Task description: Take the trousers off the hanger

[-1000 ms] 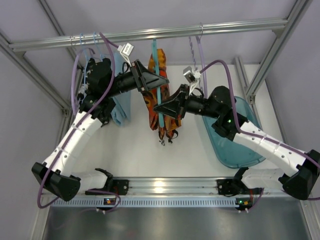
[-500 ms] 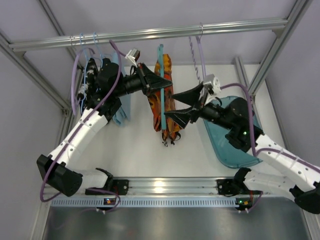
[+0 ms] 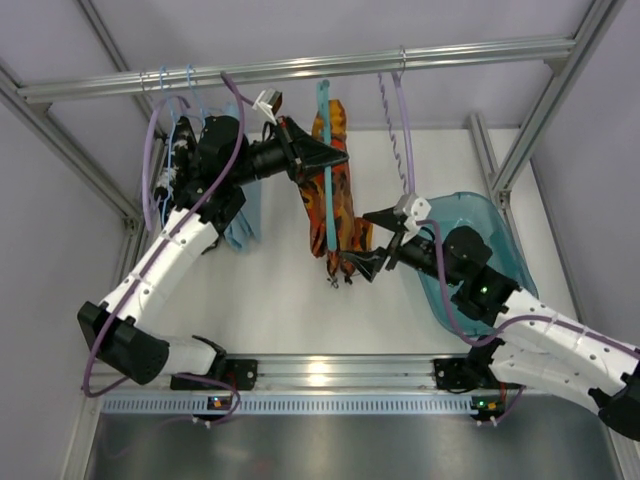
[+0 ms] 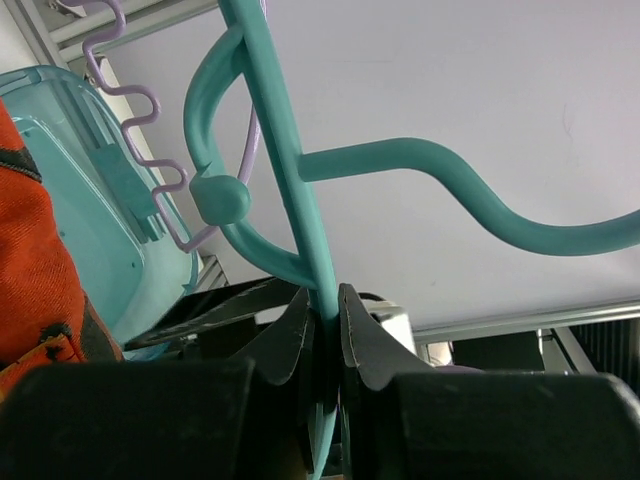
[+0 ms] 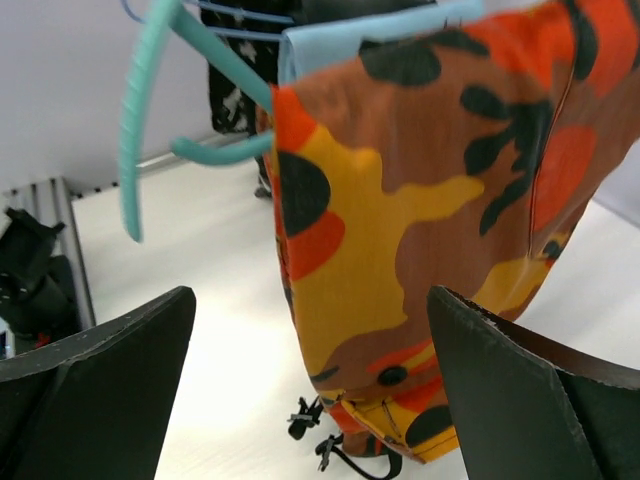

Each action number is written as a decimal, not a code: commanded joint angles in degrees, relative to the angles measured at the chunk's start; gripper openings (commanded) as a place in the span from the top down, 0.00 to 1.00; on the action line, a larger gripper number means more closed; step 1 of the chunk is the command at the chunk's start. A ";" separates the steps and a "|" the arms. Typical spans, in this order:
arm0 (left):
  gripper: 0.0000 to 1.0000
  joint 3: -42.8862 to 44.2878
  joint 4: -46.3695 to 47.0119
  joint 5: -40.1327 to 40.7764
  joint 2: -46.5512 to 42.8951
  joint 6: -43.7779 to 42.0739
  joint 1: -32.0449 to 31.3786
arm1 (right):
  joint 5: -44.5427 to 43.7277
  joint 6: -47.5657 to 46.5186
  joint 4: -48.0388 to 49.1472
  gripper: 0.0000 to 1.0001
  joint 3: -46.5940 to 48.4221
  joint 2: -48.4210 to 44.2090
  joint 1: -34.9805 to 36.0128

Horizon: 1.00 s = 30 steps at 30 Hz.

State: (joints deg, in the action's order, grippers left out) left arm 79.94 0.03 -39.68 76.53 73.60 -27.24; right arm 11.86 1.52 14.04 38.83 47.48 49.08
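Note:
The trousers (image 3: 338, 205), in an orange, red and brown camouflage print, hang draped over the teal hanger (image 3: 326, 140) just below the rail. My left gripper (image 3: 335, 158) is shut on the hanger's long straight arm, with both fingertips (image 4: 300, 310) pinching the thin teal rod. The hook has no rail inside it in the left wrist view. My right gripper (image 3: 372, 242) stands wide open to the right of the trousers' lower end and holds nothing. In the right wrist view the trousers (image 5: 430, 220) hang straight ahead of the spread fingers (image 5: 120, 370), with black drawstrings dangling at the hem.
A teal plastic bin (image 3: 480, 250) lies on the table under the right arm. A light-blue cloth (image 3: 245, 215) and pale wire hangers (image 3: 175, 85) hang at the left. A lilac hanger (image 3: 400, 110) hangs from the rail (image 3: 450, 52), right of the trousers.
My right gripper has let go of the trousers, opened wide and pulled back toward the near side. My left gripper has closed on the hanger and carried it slightly right.

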 commanded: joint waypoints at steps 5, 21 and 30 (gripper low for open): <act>1.00 6.54 10.25 -0.31 -0.33 -1.18 -0.27 | -3.94 -1.87 12.49 0.01 -0.34 7.78 1.81; 1.00 7.16 8.23 -0.05 -0.95 -2.59 -0.35 | -18.27 -4.68 18.65 0.30 4.32 16.32 0.05; 1.00 6.98 7.97 -0.13 -1.30 -2.50 -0.27 | -17.92 -3.36 18.65 0.73 6.78 17.64 -1.27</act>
State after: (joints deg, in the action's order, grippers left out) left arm 82.63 -0.34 -38.70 77.80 71.83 -27.31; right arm -4.75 -2.42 28.16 41.89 64.86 48.86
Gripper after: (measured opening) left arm 0.125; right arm 0.304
